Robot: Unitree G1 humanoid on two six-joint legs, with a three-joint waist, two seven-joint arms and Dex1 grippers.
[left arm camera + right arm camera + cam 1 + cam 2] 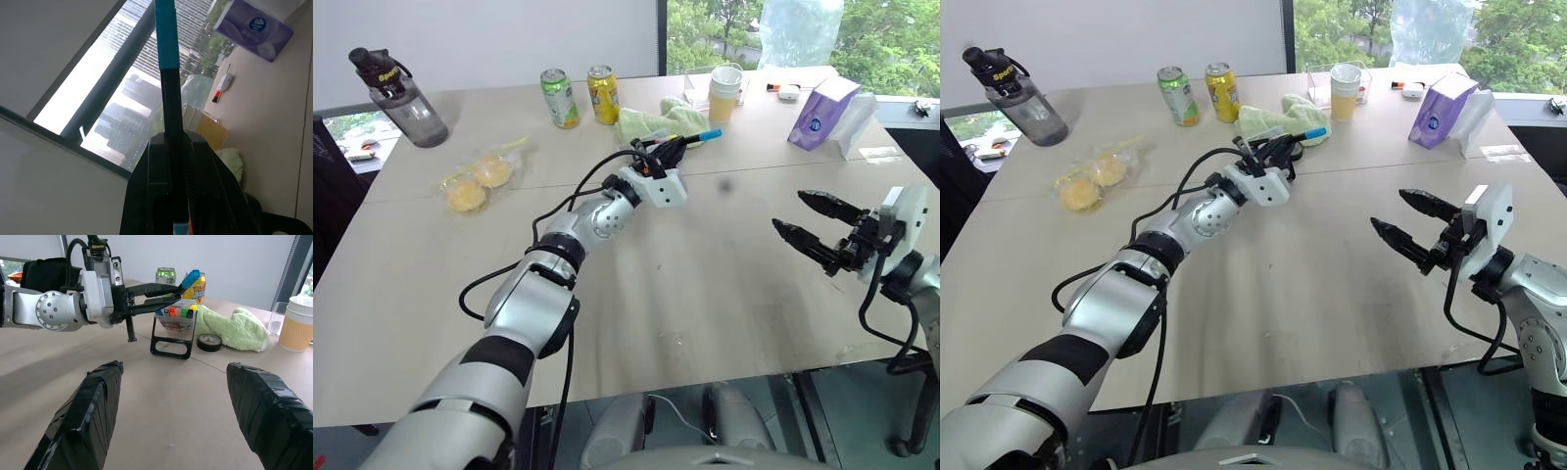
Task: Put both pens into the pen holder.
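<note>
While clamped in the left hand [168, 296] just above the pen holder [172, 330], blue-ended pen [188, 280] needs tipping down into it; right hand [818, 227] wide, empty.

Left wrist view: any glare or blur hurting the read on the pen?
Left wrist view: bright window backlight, the left gripper a dark silhouette, yet the blue-ended pen stays crisp. Right wrist view: even light; right gripper's near fingers soft, pen holder sharp.

From my seat, the pen holder [172, 330] sits mid tabletop [705, 294], cloth [234, 328] and tape roll [209, 341] just beside it, two cans [579, 96] behind, bottle [401, 98] far left, tissue pack [822, 113] far right.
</note>
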